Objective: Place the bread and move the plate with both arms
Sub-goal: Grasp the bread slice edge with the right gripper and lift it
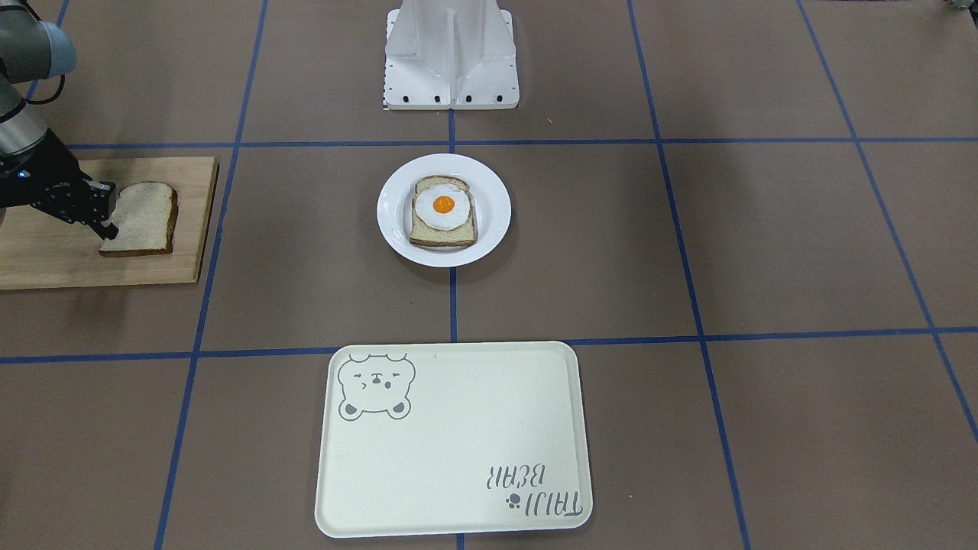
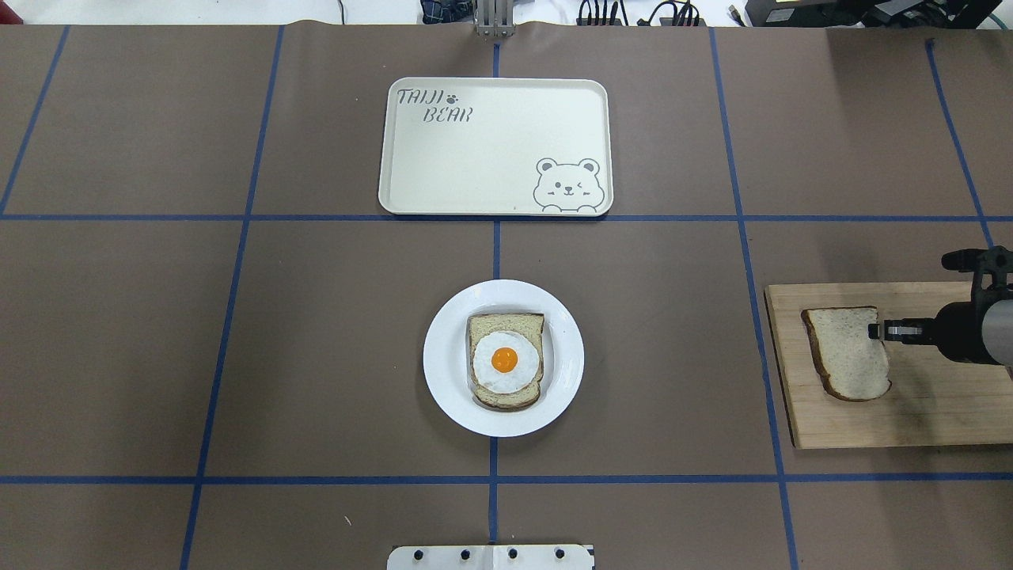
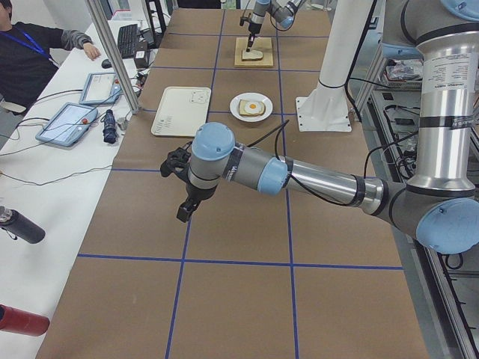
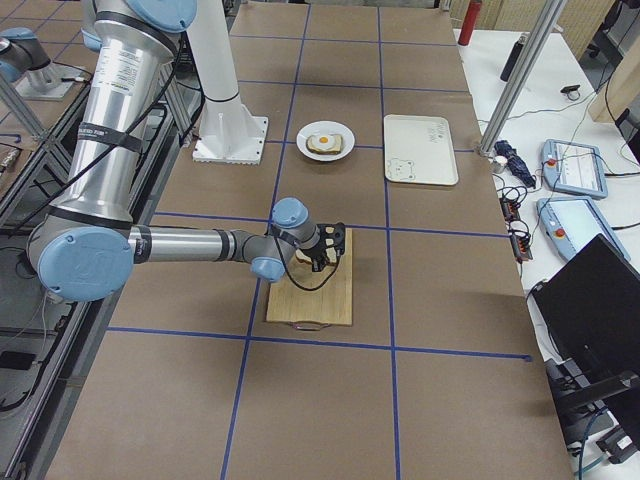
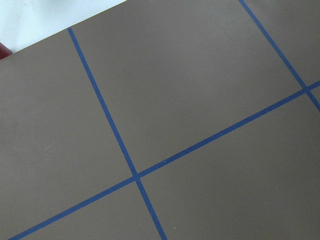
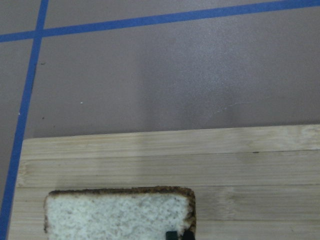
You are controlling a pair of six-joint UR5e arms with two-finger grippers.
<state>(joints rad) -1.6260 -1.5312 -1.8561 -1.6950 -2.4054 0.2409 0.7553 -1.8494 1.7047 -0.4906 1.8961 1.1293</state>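
Note:
The plain bread (image 1: 141, 218) lies on a wooden cutting board (image 1: 76, 263) at the table's end on my right; it also shows in the overhead view (image 2: 847, 352) and the right wrist view (image 6: 117, 212). My right gripper (image 2: 874, 331) has its fingers close together, pinched on the slice's corner. The white plate (image 2: 443, 380) stands mid-table and holds a slice topped with a fried egg (image 2: 505, 360). My left gripper (image 3: 183, 213) hangs over bare table far from the plate; it is open.
A cream tray with a bear drawing (image 2: 475, 158) lies beyond the plate, on the operators' side. The white robot base (image 1: 451, 61) stands behind the plate. Blue tape lines cross the brown table. An operator sits at a side bench (image 3: 30, 52).

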